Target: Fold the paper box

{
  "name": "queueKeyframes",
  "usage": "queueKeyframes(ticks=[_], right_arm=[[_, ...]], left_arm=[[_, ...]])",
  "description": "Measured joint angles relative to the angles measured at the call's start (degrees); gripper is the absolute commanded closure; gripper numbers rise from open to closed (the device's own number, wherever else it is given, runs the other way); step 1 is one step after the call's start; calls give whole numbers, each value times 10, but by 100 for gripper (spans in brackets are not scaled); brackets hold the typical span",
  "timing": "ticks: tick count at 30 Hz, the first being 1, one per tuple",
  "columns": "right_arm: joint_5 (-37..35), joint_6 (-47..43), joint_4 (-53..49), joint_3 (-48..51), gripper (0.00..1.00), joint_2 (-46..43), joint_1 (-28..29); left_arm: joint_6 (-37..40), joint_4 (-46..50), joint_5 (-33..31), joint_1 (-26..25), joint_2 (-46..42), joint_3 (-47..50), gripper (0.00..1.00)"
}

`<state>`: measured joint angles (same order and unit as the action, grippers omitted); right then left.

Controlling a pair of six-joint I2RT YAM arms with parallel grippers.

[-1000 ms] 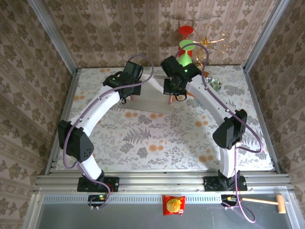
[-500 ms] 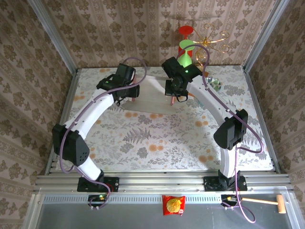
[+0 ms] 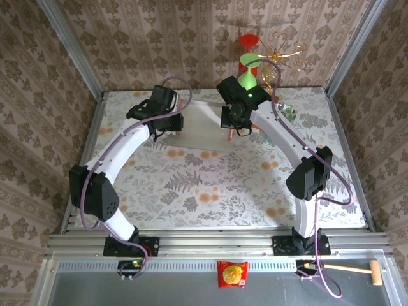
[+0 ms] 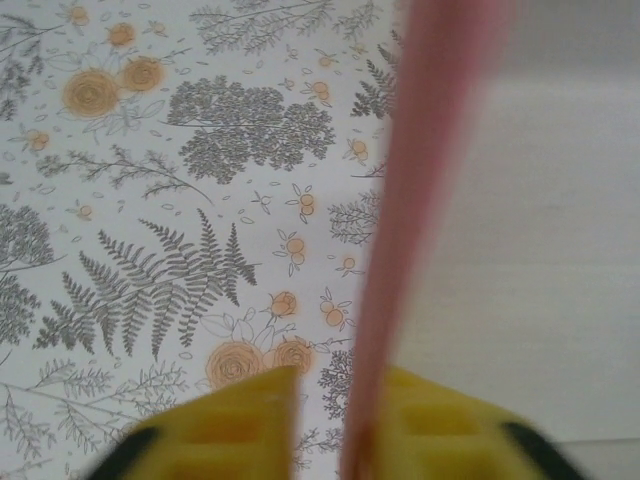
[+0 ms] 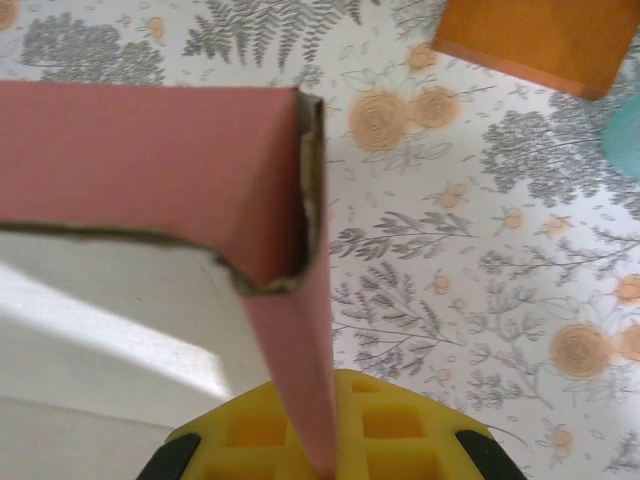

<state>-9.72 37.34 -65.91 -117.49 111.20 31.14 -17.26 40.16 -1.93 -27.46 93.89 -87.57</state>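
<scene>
The paper box (image 5: 150,160) is pink outside and white inside. The tabletop (image 3: 210,191) has grey leaves and orange flowers. The packet (image 5: 540,35) is orange.

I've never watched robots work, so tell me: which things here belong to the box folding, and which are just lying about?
Part of the job:
- the paper box, pink outside, whitish inside
- the left gripper
- the right gripper

Just lying about:
- orange-brown packet
- red snack packet
- wooden mallet
- red and green cones
- gold wire ornament
</scene>
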Motion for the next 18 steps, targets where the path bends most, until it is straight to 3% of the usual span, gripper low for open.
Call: queueKeyframes(ticks=[8,18], right_arm=[[-30,1,7,24,100,-4,5],[-178,18,11,29,100,-5,69]], left_arm=[[-3,9,-75,-39,7,-9,100],[-20,10,-122,-51,6,-9,100]])
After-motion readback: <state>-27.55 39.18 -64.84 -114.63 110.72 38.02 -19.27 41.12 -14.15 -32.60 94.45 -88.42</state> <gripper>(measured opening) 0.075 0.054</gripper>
